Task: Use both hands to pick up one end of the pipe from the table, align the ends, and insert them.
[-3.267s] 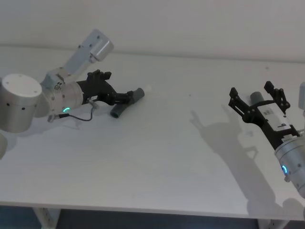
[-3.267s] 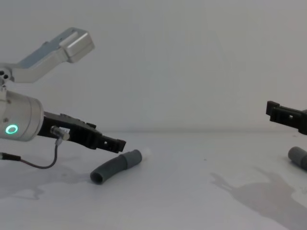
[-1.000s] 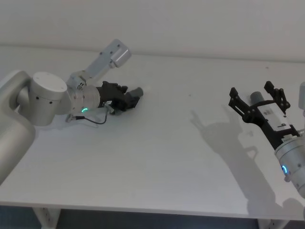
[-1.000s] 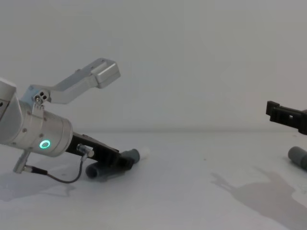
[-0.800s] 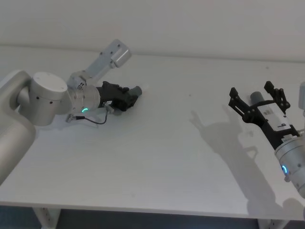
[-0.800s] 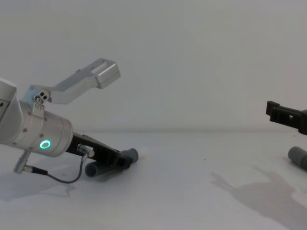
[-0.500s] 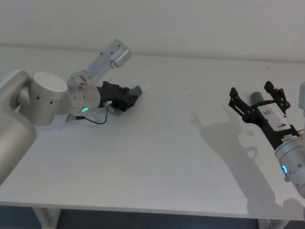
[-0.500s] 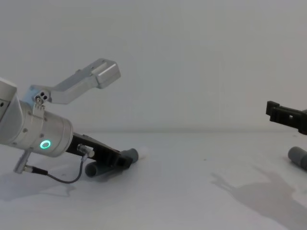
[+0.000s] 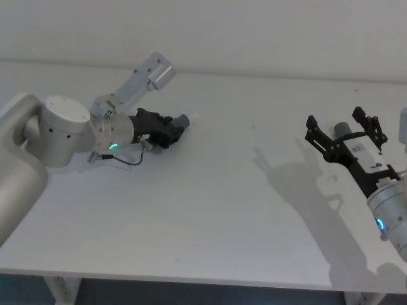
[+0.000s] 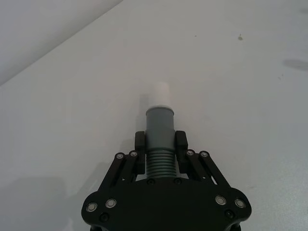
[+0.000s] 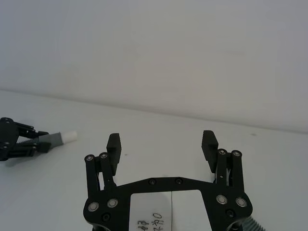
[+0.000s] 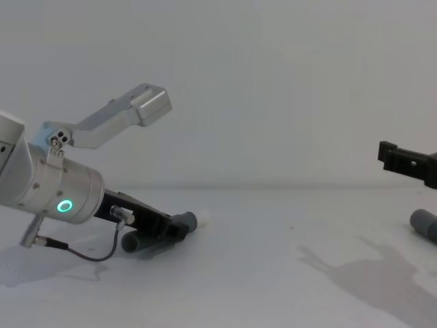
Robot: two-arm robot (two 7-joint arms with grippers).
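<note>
Desk (image 9: 210, 216), white and plain, carries both pipe pieces, one at each side and well apart.

On the right side, nearest to the robot, the right arm reaches forward, with a blue light (image 9: 379, 225) on its wrist. The right gripper (image 11: 161, 139) is spread wide open and holds nothing. It hangs above the desk. The second pipe piece (image 12: 425, 224), short and grey, lies on the desk under it. In the head view this piece appears between the two open fingers, but in the chest view the gripper is clearly higher and does not touch it.

On the left side, a little farther back, the left gripper (image 10: 160, 144) is closed on the curved pipe piece (image 12: 140, 240). Its two fingers press the ribbed part from both sides, just behind the grey collar (image 10: 159, 122). The whitish tip (image 10: 158, 92) sticks out past the collar and points away from the gripper. The gripper is tilted down, low over the desk, and the other end of the piece is close to the surface. I cannot tell if it touches. A green ring (image 12: 64, 206) glows on the left wrist.
</note>
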